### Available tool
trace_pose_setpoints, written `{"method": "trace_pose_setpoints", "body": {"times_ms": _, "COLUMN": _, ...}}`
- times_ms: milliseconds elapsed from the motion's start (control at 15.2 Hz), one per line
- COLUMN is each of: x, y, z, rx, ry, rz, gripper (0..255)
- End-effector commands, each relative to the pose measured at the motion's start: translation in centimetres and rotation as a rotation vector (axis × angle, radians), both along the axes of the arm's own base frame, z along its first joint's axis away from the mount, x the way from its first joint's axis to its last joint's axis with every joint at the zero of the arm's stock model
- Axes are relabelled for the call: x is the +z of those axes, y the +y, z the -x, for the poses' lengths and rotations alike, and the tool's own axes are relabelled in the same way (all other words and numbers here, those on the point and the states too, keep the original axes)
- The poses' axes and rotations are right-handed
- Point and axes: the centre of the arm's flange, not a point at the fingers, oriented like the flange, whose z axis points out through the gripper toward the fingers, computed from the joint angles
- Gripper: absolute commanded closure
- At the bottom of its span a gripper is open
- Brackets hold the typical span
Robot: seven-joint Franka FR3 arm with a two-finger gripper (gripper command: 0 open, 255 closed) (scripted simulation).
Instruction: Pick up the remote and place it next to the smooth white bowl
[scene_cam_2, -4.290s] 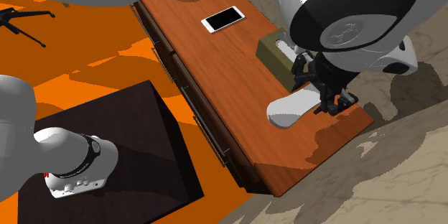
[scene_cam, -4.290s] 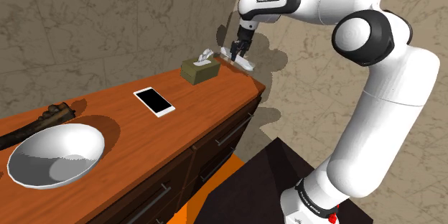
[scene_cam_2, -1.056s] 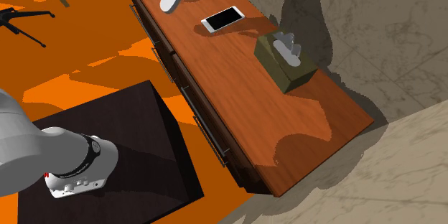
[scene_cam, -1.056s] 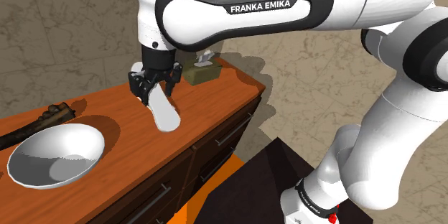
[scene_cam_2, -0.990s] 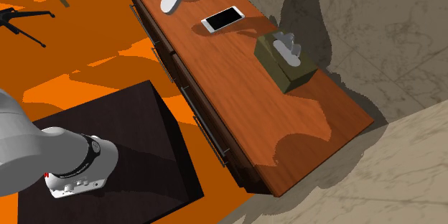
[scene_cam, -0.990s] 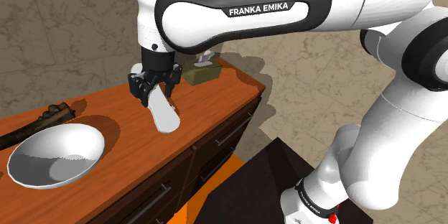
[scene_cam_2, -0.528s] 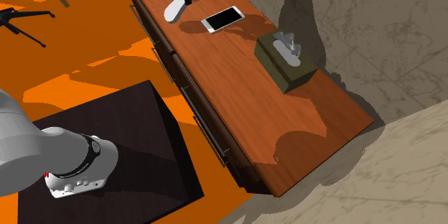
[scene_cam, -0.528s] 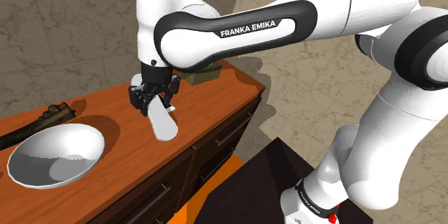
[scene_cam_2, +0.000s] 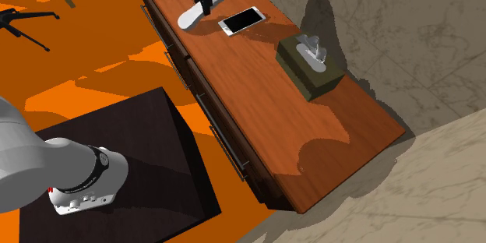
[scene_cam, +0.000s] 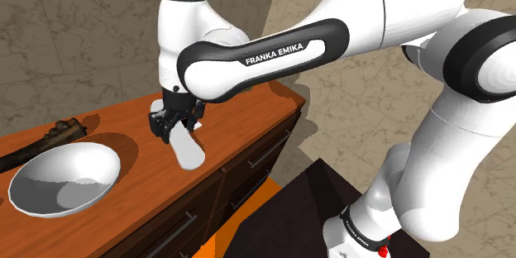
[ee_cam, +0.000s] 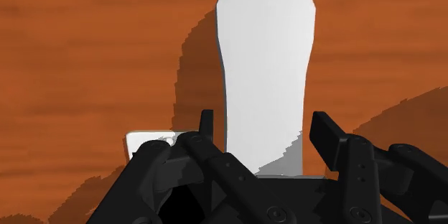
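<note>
My jaws have opened around the white remote (scene_cam: 186, 150), which is lower than half a second ago, its free end close over the wooden counter (scene_cam: 248, 120) between the white bowl (scene_cam: 62, 178) and the phone (scene_cam_2: 242, 20), near the counter's front edge.

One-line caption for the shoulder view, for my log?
The gripper has let go of the white remote over the wooden dresser top, near the white bowl.
</note>
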Motion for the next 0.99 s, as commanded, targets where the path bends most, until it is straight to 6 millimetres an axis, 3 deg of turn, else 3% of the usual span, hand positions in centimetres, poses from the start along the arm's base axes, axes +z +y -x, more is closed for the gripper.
{"method": "trace_pose_setpoints", "body": {"times_ms": 0, "x": -1.4, "y": 0.0, "z": 0.2, "rx": 0.002, "ry": 0.005, "rz": 0.003, "gripper": 255}}
{"method": "trace_pose_setpoints", "body": {"times_ms": 264, "x": -3.2, "y": 0.0, "z": 0.2, "rx": 0.002, "ry": 0.005, "rz": 0.003, "gripper": 255}}
{"method": "trace_pose_setpoints", "body": {"times_ms": 726, "x": -3.2, "y": 0.0, "z": 0.2, "rx": 0.002, "ry": 0.005, "rz": 0.003, "gripper": 255}}
{"method": "trace_pose_setpoints", "body": {"times_ms": 792, "x": -3.2, "y": 0.0, "z": 0.2, "rx": 0.002, "ry": 0.005, "rz": 0.003, "gripper": 0}}
{"method": "trace_pose_setpoints", "body": {"times_ms": 924, "x": -3.2, "y": 0.0, "z": 0.2, "rx": 0.002, "ry": 0.005, "rz": 0.003, "gripper": 0}}
